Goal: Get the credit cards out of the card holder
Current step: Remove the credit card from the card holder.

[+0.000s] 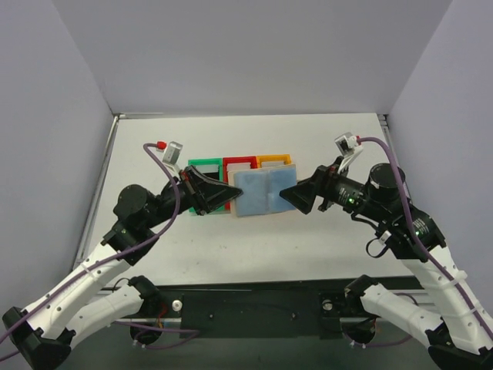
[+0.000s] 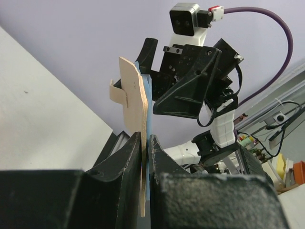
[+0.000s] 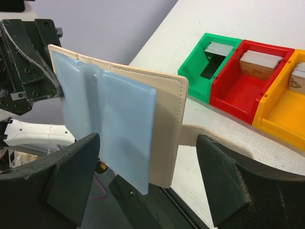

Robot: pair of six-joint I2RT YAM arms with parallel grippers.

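Observation:
The card holder (image 1: 262,193) is a tan bifold with light blue inner panels, held open in the air above the table. My left gripper (image 1: 223,193) is shut on its left edge; in the left wrist view the tan cover and blue panel (image 2: 133,90) stand edge-on between my jaws (image 2: 147,143). My right gripper (image 1: 289,196) is open at the holder's right edge. In the right wrist view the holder (image 3: 119,105) stands between my spread fingers (image 3: 148,140) without touching them, and its snap tab (image 3: 214,136) hangs on the right. No card shows sticking out of the holder.
Behind the holder stand a green bin (image 1: 204,163), a red bin (image 1: 239,161) and an orange bin (image 1: 273,160) in a row. In the right wrist view the green (image 3: 195,71), red (image 3: 233,95) and orange (image 3: 281,124) bins each hold cards.

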